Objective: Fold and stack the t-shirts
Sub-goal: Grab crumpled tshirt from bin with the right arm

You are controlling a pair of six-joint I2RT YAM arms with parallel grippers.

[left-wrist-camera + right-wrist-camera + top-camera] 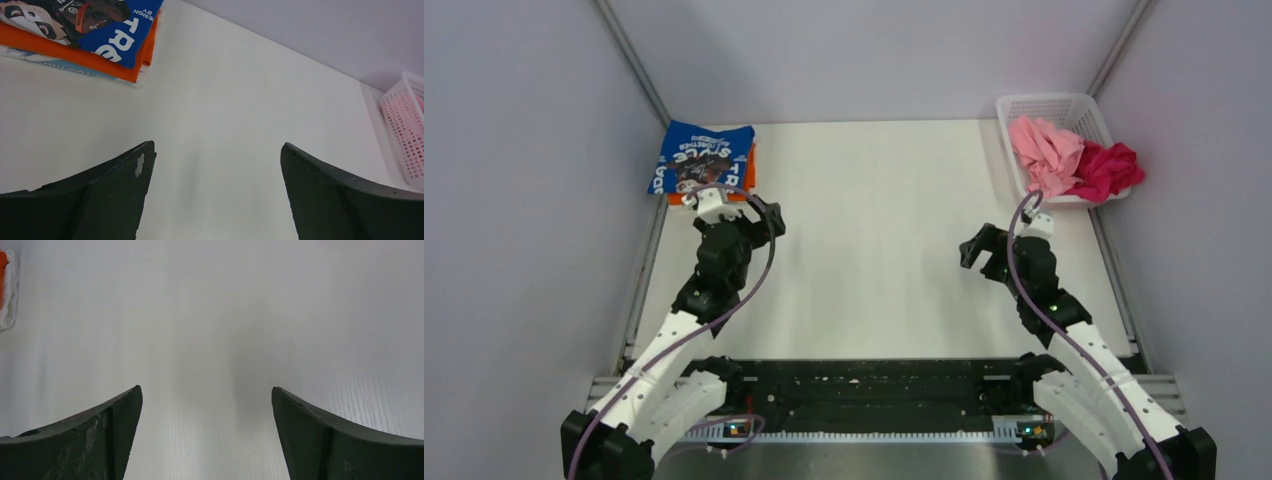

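A folded blue t-shirt with white lettering [704, 152] lies on a folded orange t-shirt [752, 160] at the table's far left; the left wrist view shows the blue one [105, 30] over the orange one [85, 60], with a white layer under them. A crumpled light pink t-shirt [1044, 152] and a magenta t-shirt [1108, 170] lie in the white lattice basket [1052, 104] at the far right. My left gripper [769, 215] is open and empty, just in front of the stack [217, 150]. My right gripper [972, 248] is open and empty over bare table [206, 392].
Grey walls with metal corner rails enclose the white table [874, 250]. A black rail [864, 385] runs along the near edge between the arm bases. The basket also shows at the right edge of the left wrist view [405, 130].
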